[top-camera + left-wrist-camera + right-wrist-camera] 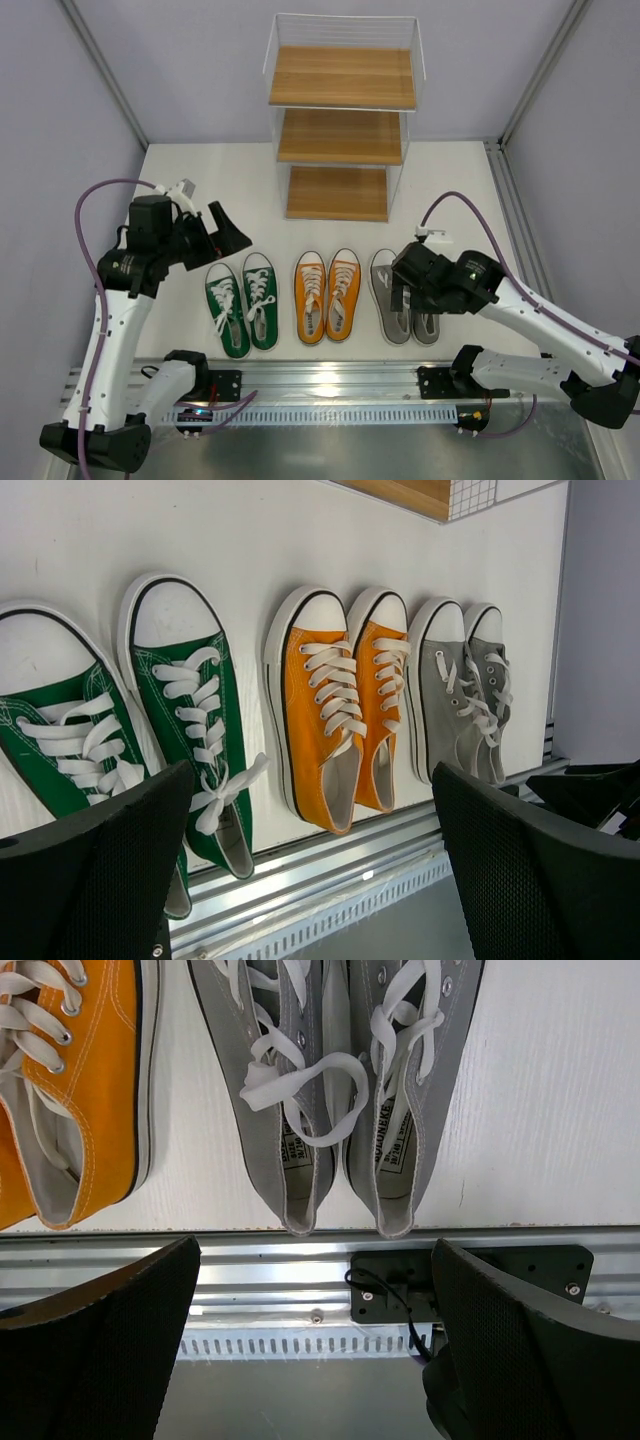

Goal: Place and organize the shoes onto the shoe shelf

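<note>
Left claw (312, 780) spread wide near green shoes (150, 740), right claw (315, 1250) spread wide over grey shoes (330, 1080)

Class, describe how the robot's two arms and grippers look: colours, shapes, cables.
Both the left arm and right arm have white links with black joints and a looping purple cable. The left fingers and right fingers are broad, black, mesh-textured.

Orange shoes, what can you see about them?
The orange shoes are a low, canvas-looking pair with white laces, toe caps and soles. They stand flat on the white table, side by side and touching, toes toward the shoe shelf, heels by the metal rail. The green pair is on one side, the grey pair on the other, both apart. Nothing holds them.
</note>
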{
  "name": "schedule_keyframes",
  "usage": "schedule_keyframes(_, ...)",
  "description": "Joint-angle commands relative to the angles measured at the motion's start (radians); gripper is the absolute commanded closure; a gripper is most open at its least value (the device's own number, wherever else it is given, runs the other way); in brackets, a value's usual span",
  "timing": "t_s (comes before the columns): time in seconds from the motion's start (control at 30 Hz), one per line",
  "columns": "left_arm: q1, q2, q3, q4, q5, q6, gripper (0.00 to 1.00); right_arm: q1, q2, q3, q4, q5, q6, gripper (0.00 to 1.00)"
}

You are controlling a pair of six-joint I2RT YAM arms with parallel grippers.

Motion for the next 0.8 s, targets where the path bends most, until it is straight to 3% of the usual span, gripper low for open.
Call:
schedule_keyframes(0.0, -0.005, -0.010, -0.015, 0.027, -0.001, -0.002, 0.00, 0.000, -0.012, -0.033, 0.033, 0.005, -0.003, 0.03)
schedule_keyframes(0.17, -0.003, -0.010, -0.046, 0.025, 0.016, -0.004, 0.00, -0.001, -0.056, -0.137, 0.043, 0.046, 0.053, 0.03)
schedule_keyframes(0.47, -0.005, -0.019, -0.072, 0.045, 0.021, -0.012, 0.00, -0.164, -0.168, -0.317, 0.091, -0.021, 0.034, 0.02)
schedule_keyframes(0.77, -0.005, -0.028, -0.072, 0.051, 0.035, -0.009, 0.00, -0.176, -0.208, -0.286, 0.152, -0.017, 0.028, 0.00)
